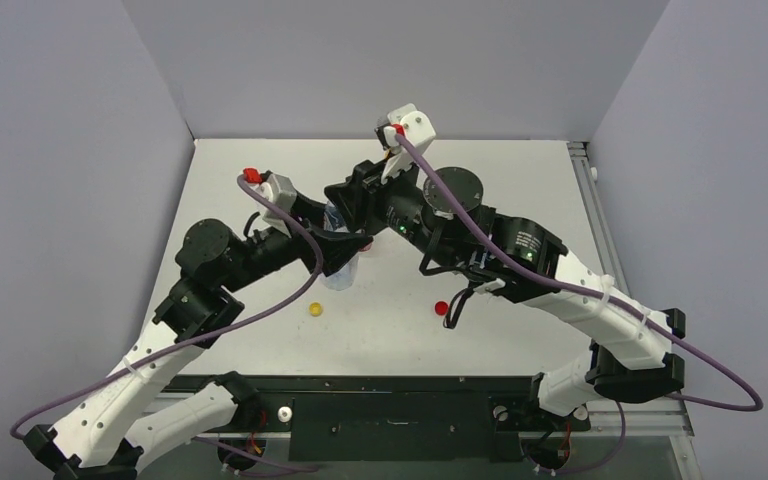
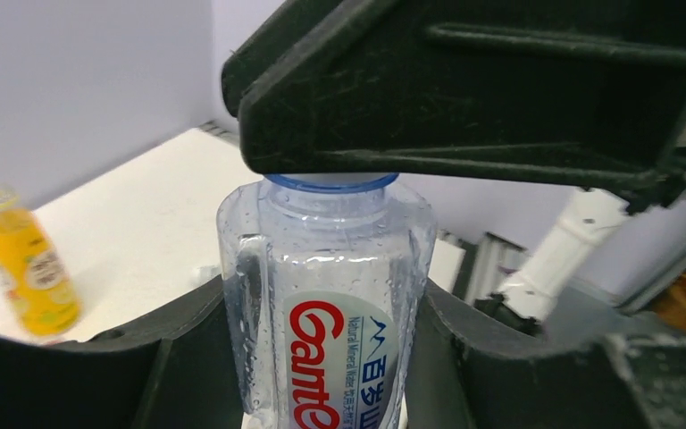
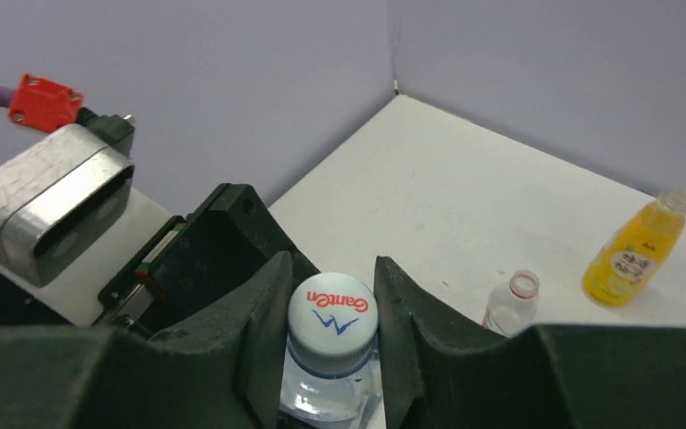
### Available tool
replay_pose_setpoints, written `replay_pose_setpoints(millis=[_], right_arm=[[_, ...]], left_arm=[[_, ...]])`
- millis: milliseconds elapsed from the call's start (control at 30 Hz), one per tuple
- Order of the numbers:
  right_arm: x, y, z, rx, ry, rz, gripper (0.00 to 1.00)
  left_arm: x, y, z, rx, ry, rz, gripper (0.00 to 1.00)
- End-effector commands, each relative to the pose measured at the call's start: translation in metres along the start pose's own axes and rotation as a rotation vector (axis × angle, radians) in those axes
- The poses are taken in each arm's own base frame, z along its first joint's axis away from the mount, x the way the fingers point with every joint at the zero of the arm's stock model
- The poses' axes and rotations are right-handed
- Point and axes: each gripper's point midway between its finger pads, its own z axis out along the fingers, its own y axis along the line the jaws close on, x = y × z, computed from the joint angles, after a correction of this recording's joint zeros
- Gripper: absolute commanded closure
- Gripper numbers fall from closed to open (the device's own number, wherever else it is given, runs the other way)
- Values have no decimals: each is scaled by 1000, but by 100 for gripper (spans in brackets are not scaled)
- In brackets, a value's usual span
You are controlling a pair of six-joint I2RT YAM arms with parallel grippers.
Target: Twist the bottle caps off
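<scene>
Loose yellow cap: a tiny round yellow plastic screw cap (image 1: pixel 315 308) lies on the white table top (image 1: pixel 380 335), nearest the arm bases. It is at about 7 o'clock from the held bottle and is already off its bottle.
Loose red cap: a tiny round red plastic screw cap (image 1: pixel 441 307) lies level with the yellow one, at about 4 o'clock from the held bottle. It is well apart from the yellow cap and is also off.
Held bottle: a clear plastic bottle with a red-and-white label (image 2: pixel 330 268) is held upright in the air just at 9 o'clock of the table's middle.
Left gripper (image 2: pixel 326 340): clenched on the bottle's body, one finger on each flank. Judged purpose: to anchor the body so it cannot turn with the cap.
Right gripper (image 3: pixel 332 326): clamped from the side on the round white plastic screw cap (image 3: pixel 332 304), fingers at its 9 and 3 o'clock. This placing suits a wrist twist.
Cap status: seated on the neck with a blue ring beneath it and no gap visible; not yet off.
Far bottles: a yellow-orange plastic juice bottle (image 3: pixel 634 250) stands upright at 2 o'clock in the right wrist view. A small clear plastic bottle with a red neck ring (image 3: pixel 512 304) stands near it, open-necked. The juice bottle also appears uncapped.
Progress: judged past halfway. The fourth bottle is not seen.
</scene>
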Motion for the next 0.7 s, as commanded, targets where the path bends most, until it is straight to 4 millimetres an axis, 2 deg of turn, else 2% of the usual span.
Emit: replay_pose_setpoints(millis=[0,33,67,167,300,400,433,467,500,533,567,600,633,667], right_arm=[[-37,45,-36,-371,-76,36,100],[-33,56,-42,-464,-60,36,100],[-43,57,-49,-501,-88,52,100],[-46,73,-70,-664,-93,55,100],[-49,76,-88,-762,-92,48,100],[-55,67,-91,-720,-101,34,98],[-55,56,-85,-648,-101,34,88],[-60,52,-85,-613,-113,35,62],[-61,37,-76,-505,-119,35,47],[-65,34,-77,-464,-133,37,30],[-63,23,-69,-360,-131,29,26],[-72,9,-67,-262,-158,36,23],[-62,11,-60,-233,-123,17,21],[-68,-2,-61,-151,-128,20,21]], left_arm=[[-45,-45,-7,248,-59,-164,96],[-48,-47,-7,265,-57,-178,97],[-50,-55,-10,309,-49,-201,97],[-53,-64,-13,360,-41,-212,97],[-53,-70,-15,391,-28,-216,98],[-50,-66,-14,374,-25,-195,98],[-49,-61,-12,350,-30,-171,98],[-47,-57,-12,332,-33,-155,98],[-43,-49,-9,293,-30,-113,98],[-41,-44,-8,270,-30,-95,98],[-37,-34,-6,222,-30,-53,98],[-34,-29,-5,195,-26,-37,98],[-32,-17,-3,141,-27,3,98],[-31,-13,-3,119,-29,24,98]])
